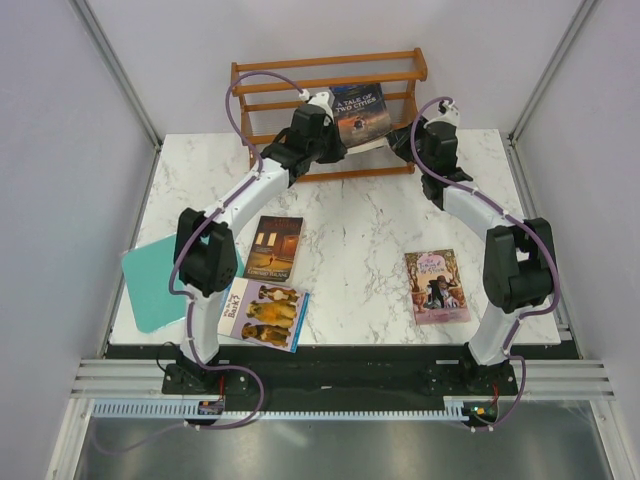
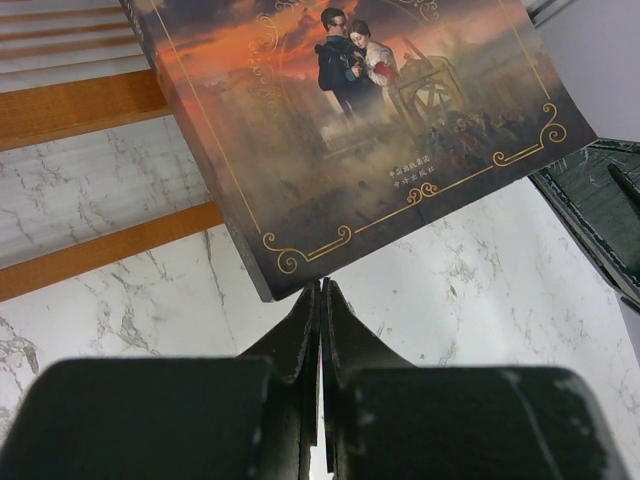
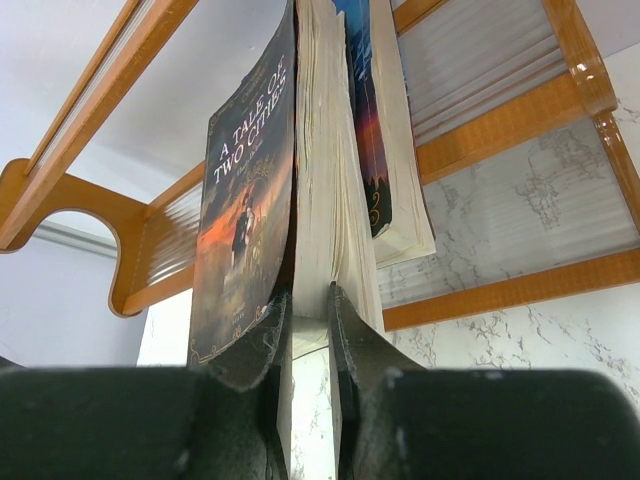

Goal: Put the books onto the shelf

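Watch the right gripper (image 3: 310,300): it pinches only the page block of the dark book (image 3: 245,200) at its lower edge, and the front cover seems to bow loose outside one finger. The book could splay or slip if you release before it rests on a rail. The left gripper (image 2: 322,290), pressed together and holding nothing, sits just under the book's near edge, where a nudge could tip it. The book is held up in front of the shelf (image 1: 330,62) at the far side, just beside a blue book (image 3: 358,90) leaning in the rack. The brown book (image 1: 275,245), dog book (image 1: 265,312) and pink book (image 1: 437,286) lie on the table (image 1: 360,230), well apart from the shelf.
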Action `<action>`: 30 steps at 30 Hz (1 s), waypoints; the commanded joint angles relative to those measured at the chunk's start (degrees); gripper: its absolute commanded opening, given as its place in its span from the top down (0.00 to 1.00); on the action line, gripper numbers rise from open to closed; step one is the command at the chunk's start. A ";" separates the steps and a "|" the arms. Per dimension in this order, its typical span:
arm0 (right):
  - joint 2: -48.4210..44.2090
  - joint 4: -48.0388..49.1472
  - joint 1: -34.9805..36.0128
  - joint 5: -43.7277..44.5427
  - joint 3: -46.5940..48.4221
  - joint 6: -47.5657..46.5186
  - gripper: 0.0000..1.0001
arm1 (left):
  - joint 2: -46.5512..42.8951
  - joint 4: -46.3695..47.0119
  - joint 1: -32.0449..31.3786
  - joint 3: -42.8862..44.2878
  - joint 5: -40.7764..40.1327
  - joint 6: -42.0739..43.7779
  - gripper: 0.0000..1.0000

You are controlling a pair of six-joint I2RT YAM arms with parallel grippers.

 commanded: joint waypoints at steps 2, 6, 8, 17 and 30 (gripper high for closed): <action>-0.32 0.73 -0.27 0.05 2.28 0.02 0.93 | 2.11 -0.95 -0.31 4.54 -1.30 2.95 0.98; -0.41 0.73 -0.62 0.05 2.19 -0.07 0.93 | 3.51 -1.56 -0.31 6.04 -3.40 3.22 0.98; 0.03 0.73 -0.71 -0.22 2.46 0.11 0.93 | 4.04 -1.65 -0.39 6.74 -3.58 3.39 0.98; 2.93 0.11 -1.24 -1.88 5.27 0.64 0.92 | 6.24 -2.27 -0.22 10.96 -5.08 4.53 0.98; 6.62 0.55 -1.24 -1.71 9.14 2.13 0.93 | -6.14 0.71 -0.22 -3.42 -10.96 7.43 0.98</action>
